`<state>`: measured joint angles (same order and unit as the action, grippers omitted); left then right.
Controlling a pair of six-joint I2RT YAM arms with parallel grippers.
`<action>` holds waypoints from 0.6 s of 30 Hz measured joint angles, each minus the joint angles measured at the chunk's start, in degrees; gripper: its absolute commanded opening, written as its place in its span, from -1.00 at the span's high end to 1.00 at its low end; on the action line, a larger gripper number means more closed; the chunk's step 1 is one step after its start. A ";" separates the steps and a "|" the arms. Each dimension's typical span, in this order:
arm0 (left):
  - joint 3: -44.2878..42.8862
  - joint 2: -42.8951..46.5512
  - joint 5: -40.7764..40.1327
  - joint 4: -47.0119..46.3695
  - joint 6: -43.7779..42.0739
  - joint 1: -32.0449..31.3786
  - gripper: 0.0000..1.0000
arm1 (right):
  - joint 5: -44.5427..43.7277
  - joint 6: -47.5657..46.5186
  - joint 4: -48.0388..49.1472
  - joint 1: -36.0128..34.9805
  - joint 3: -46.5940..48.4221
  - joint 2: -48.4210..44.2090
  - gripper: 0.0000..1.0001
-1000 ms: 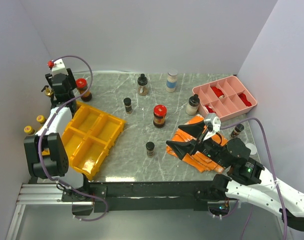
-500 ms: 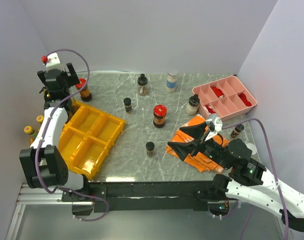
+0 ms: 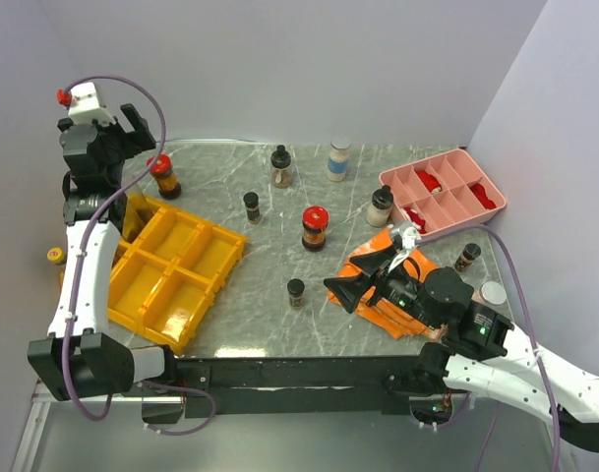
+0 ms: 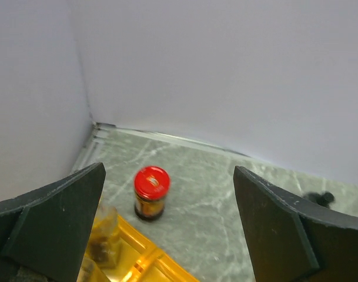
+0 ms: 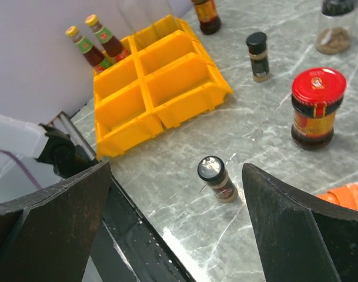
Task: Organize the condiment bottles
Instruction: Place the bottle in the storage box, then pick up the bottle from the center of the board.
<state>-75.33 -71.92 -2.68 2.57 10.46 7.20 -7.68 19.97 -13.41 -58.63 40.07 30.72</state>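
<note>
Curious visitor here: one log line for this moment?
left gripper open, raised near red-capped bottle | right gripper open, facing small black-capped bottle | nothing held

A grey veined marble table (image 3: 250,317) stands between plain pale lavender walls; the back wall (image 4: 226,70) rises ahead of the left gripper (image 4: 168,170), the side wall (image 4: 32,88) meets it at that gripper's left, evenly lit

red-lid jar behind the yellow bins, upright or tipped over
Upright: the red-lid jar stands on its base, cap on top, just beyond the yellow bins.
</note>
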 measured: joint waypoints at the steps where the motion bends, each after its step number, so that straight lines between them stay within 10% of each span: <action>1: 0.00 0.20 0.61 0.72 0.17 -0.42 -0.93 | -0.42 0.39 -0.11 0.00 0.02 0.17 -1.00; 18: 2.73 0.94 -0.35 10.27 1.70 -31.23 -0.94 | -11.52 6.14 -10.54 0.00 0.44 2.67 -1.00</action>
<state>-72.60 -70.98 -3.03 12.84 12.16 -24.03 -19.20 26.11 -23.94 -58.63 40.51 33.39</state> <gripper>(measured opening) 0.967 0.999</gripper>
